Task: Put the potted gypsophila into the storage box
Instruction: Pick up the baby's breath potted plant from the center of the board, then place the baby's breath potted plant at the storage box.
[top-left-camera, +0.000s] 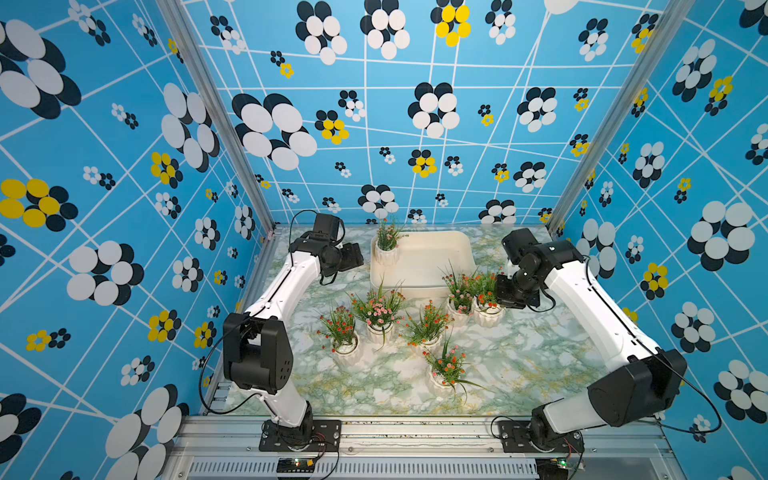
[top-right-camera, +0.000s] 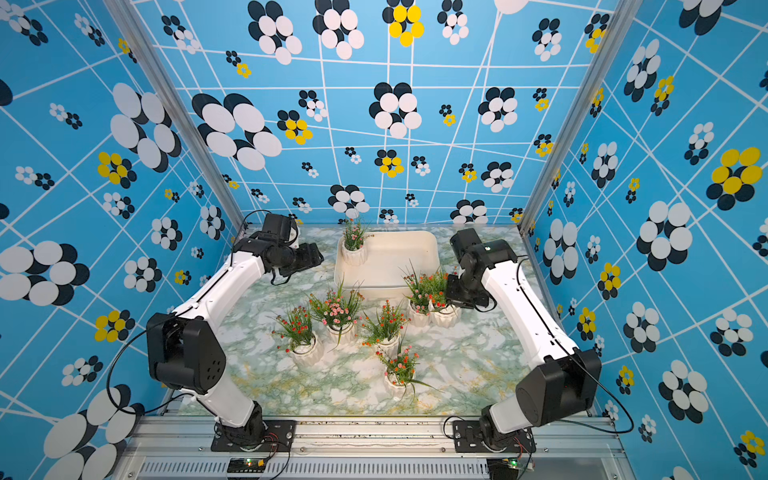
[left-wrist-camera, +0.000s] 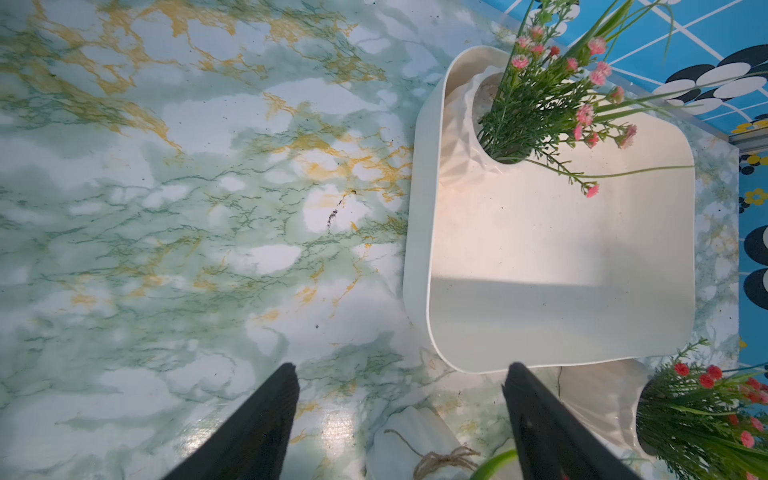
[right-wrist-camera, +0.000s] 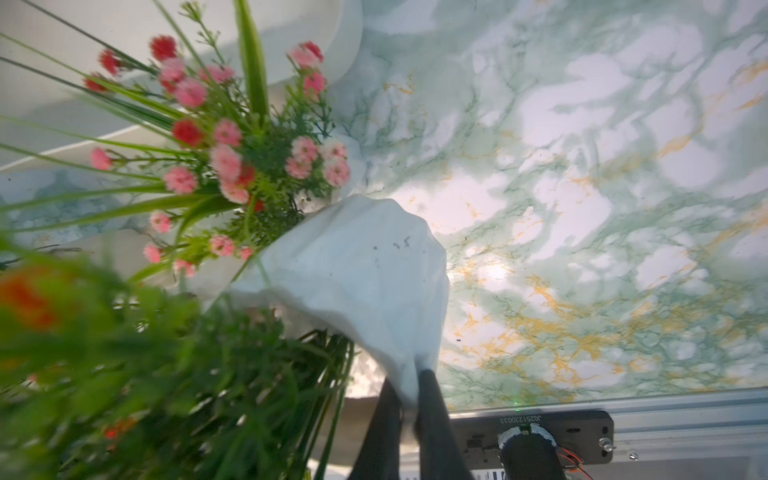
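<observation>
Your right gripper (right-wrist-camera: 409, 399) was pinched shut on the rim of the red-flowered pot (right-wrist-camera: 365, 282), with the thin white wall between the fingers. In a top view that pot (top-left-camera: 488, 313) sat just beside the near right corner of the storage box (top-left-camera: 465, 249), touching a pink-flowered neighbour (top-left-camera: 459, 311) on its left. I couldn't tell whether its base was clear of the marble table (top-left-camera: 519, 353).

Key relation: from your right gripper the box lay away toward the back wall and over to the left, with its rim between the pot and the bare box floor. The pot's axis looked roughly upright from above but tilted in the wrist view, hanging off a one-sided rim grip. My call is that it needed lifting over the rim, not sliding.

The right arm was the nearer one. Your left gripper (left-wrist-camera: 401, 370) was spread wide and empty, hovering off the box's left side. One pink pot (top-left-camera: 386, 251) was in the box's far left corner. The other loose pots (top-left-camera: 380, 330) were in front of the box.
</observation>
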